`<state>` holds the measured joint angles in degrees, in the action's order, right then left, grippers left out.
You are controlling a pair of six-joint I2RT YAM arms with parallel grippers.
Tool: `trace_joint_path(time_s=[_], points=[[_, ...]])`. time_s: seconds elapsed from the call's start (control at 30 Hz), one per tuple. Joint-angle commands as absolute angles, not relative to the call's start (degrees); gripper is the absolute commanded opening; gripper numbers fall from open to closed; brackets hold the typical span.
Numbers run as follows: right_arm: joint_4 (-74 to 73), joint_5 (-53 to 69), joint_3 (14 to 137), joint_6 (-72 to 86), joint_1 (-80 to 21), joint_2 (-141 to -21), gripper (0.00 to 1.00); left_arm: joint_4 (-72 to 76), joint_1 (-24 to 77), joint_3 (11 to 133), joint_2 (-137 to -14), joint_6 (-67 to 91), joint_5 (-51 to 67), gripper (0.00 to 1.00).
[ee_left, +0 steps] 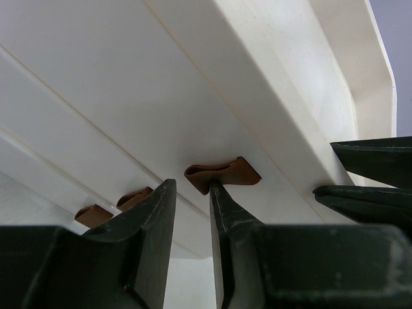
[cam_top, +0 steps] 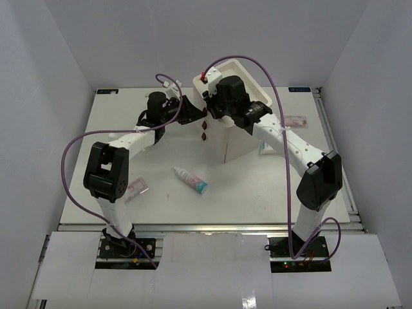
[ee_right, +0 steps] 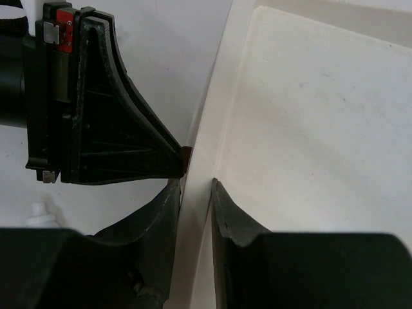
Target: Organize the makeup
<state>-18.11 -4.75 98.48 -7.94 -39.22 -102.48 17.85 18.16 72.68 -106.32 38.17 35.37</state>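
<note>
While the right pincer [ee_right: 195, 184] pinches the drawer box [cam_top: 235, 145], the tube [cam_top: 190, 179] lies outside.

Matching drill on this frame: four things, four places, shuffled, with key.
Things:
1. tube with teal cap
2. pink-print sachet
3. left gripper
4. right gripper

Places:
A. fingers either side of the drawer box rim
B. on the table, in the open between the two arms
C. fingertips at the top dark red knob
D. beside the left arm elbow

Pairs: 1-B, 2-D, 3-C, 4-A
</note>
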Motion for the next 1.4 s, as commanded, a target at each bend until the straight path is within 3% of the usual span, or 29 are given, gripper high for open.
trace_joint_path(time_s=[0.0, 0.37, 0.5, 0.77, 0.9, 1.17, 1.37], points=[[-18.25, 2.37, 99.67, -8.07, -41.04, -100.85, 0.13, 18.46, 18.93, 72.21, -103.09, 35.22, 31.89, 0.47], [-18.28, 3.14, 99.04, -9.67, -40.34, -99.68, 0.22, 18.31, 18.36, 62.29, -94.91, 21.01, 30.95, 0.79], [-18.42, 4.03, 99.30, -9.69, -40.34, -100.00, 0.23, 20.49, 18.28, 60.91, -96.94, 13.21, 35.67, 0.83], [-19.33, 5.96, 100.54, -10.02, -40.34, -101.06, 0.24, 31.41, 18.28, 58.87, -102.96, 2.52, 41.02, 0.82], [-19.42, 6.35, 100.55, -10.02, -40.34, -100.83, 0.24, 29.36, 18.37, 63.14, -106.89, 1.83, 41.15, 0.77], [-19.42, 6.70, 100.08, -9.67, -39.99, -100.50, 0.24, 30.63, 18.95, 67.09, -110.06, 5.08, 39.78, 0.53], [-19.34, 6.86, 99.90, -9.44, -39.90, -100.35, 0.24, 29.88, 19.42, 68.42, -109.85, 6.21, 37.83, 0.48]])
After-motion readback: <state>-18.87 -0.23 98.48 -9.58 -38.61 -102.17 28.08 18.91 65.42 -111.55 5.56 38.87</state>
